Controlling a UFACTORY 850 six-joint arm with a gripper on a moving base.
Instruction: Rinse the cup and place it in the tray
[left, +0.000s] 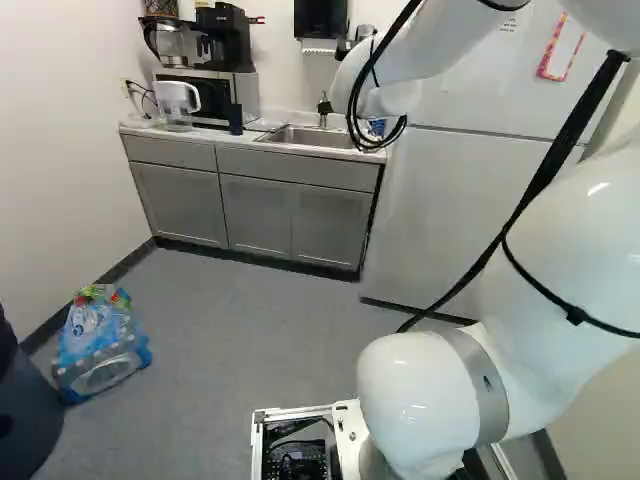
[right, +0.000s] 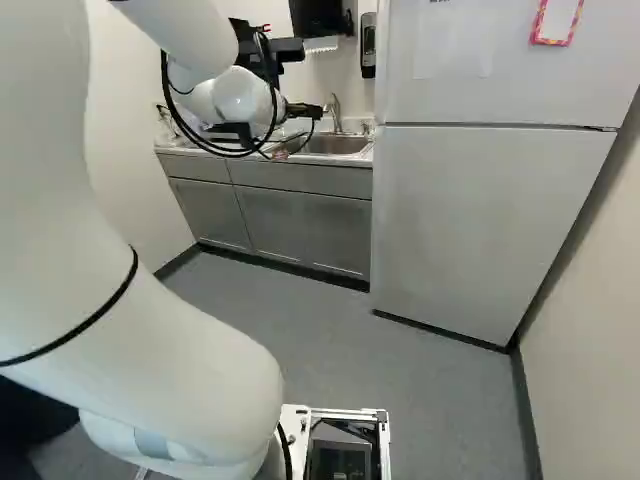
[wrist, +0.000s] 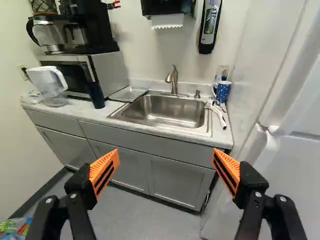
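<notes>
Reaching for the cup turns first on which one is meant, and I cannot tell: a tall dark cup (wrist: 95, 95) stands upright on the counter (wrist: 75, 113) between the microwave (wrist: 107, 70) and the flat tray (wrist: 128, 94), while a blue spotted cup (wrist: 223, 91) stands past the far side of the sink (wrist: 167, 111), close by the fridge (wrist: 287, 170). The spotted one, near the fridge, seems the likelier guess. Both lie ahead of the gripper (wrist: 165, 155), well beyond its tips, the dark one toward the microwave side and the spotted one toward the fridge side. The fingers stand wide apart with nothing between them. The spotted cup's long axis runs up and down, across the spread of the fingers, so a level approach should suit it; swinging wide could clip the faucet or the fridge. Rinsing would then mean carrying it over to the faucet (wrist: 173, 80). As for writing, small pale lettering marks the coffee maker (wrist: 87, 25) and a label shows on the wall dispenser (wrist: 209, 25), neither of any help in choosing the cup
</notes>
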